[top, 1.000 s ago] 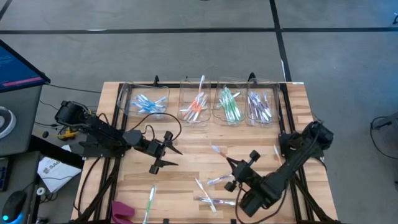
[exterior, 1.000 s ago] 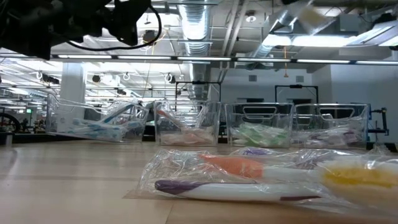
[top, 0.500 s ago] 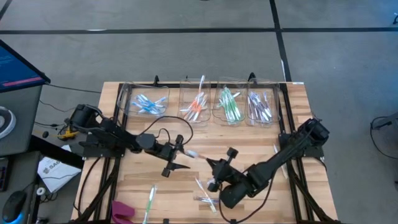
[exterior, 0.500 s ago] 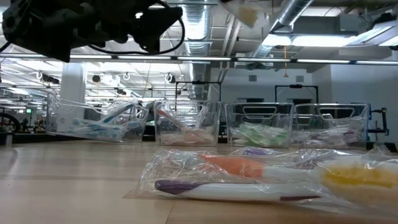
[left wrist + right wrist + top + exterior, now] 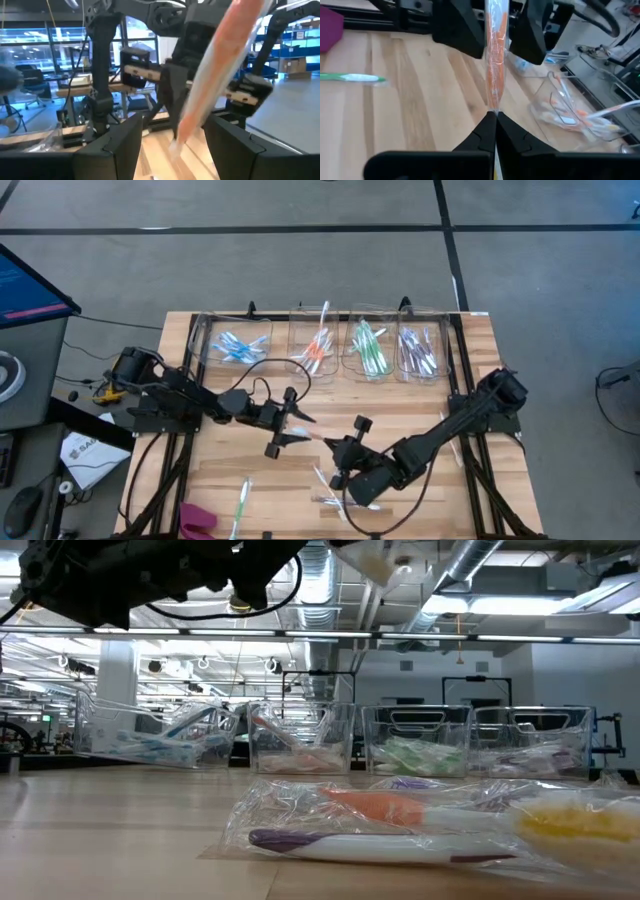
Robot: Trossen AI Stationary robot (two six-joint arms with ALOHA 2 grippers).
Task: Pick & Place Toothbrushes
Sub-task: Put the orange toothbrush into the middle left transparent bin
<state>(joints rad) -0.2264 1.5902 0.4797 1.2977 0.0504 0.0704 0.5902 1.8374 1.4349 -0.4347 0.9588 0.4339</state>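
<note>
Handing off mid-air: your right gripper pinches an orange toothbrush betw. the spread left gripper; several loose toothbrushes remain unsorted, bins partly filled.

Worktop: four bins stood in a row along the far edge, each holding toothbrushes. Loose toothbrushes lay near the front edge at centre-right; one toothbrush lay alone at front left. Left gripper and right gripper met above mid-worktop, left gripper to the left, a wrapped toothbrush between them.
</note>
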